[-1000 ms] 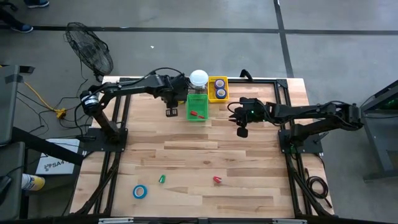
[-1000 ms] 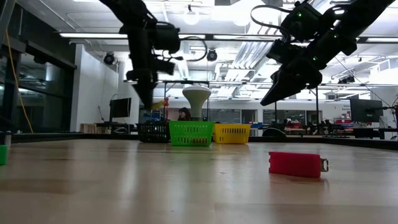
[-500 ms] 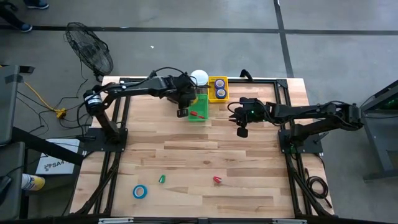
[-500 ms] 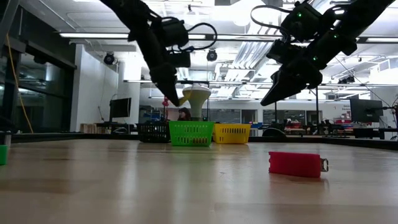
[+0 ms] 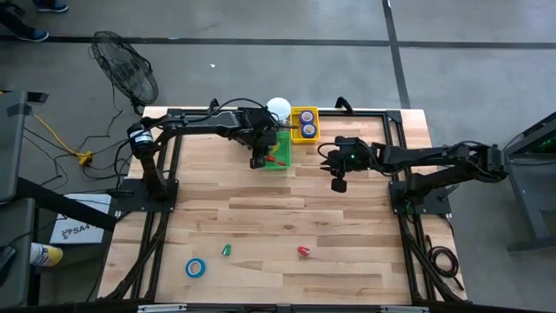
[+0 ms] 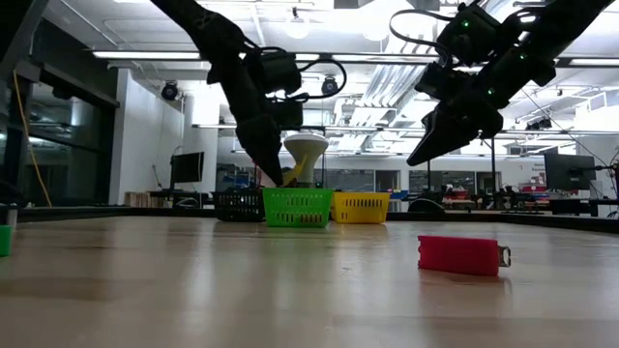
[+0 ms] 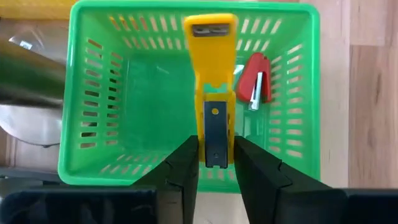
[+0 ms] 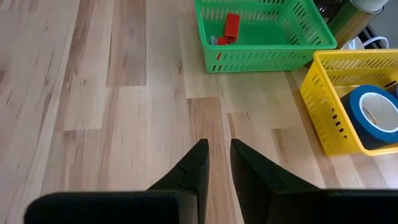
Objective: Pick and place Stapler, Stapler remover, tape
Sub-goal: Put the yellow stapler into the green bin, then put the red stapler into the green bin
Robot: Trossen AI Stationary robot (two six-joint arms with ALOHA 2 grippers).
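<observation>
The left gripper (image 7: 216, 163) pinches a yellow stapler (image 7: 212, 81) above the green basket (image 7: 305, 112), at 12 o'clock. The right gripper (image 8: 216, 163) waits nearly shut, holding nothing.

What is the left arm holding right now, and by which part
The left end effector holds a yellow stapler by its near end, over the green basket. The right end effector holds nothing.

Baskets (image 5: 305, 114): side by side at the table's (image 5: 261, 217) far edge.
Tape (image 5: 195, 268): near front edge, left.
</observation>
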